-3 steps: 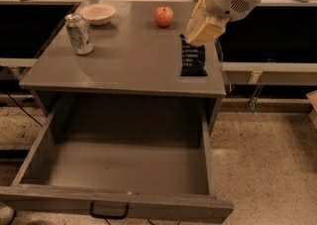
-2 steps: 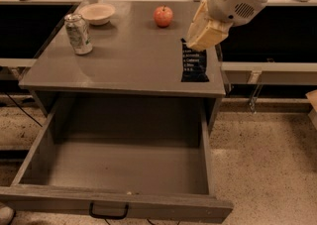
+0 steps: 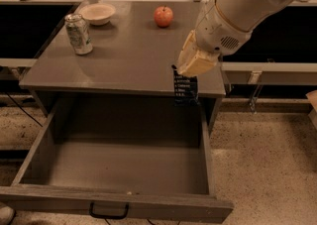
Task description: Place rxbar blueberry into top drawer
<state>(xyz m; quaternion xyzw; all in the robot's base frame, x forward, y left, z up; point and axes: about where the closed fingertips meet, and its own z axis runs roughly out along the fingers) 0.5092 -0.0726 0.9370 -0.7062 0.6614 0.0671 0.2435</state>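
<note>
The rxbar blueberry [image 3: 185, 90] is a dark bar with pale text, hanging upright from my gripper [image 3: 190, 73] at the front right edge of the tabletop. My gripper is shut on its top end. The bar hangs over the back right part of the open top drawer [image 3: 124, 167], a wide grey drawer pulled fully out, with a black loop handle [image 3: 109, 213] on its front panel. The drawer's inside shows nothing in it.
On the grey tabletop [image 3: 124, 55] stand a soda can [image 3: 79, 33] at the left, a white bowl [image 3: 97, 13] at the back left and a red apple [image 3: 163, 16] at the back middle. Speckled floor lies to the right.
My gripper has carried the bar forward and down, from above the tabletop's right side to its front edge over the drawer.
</note>
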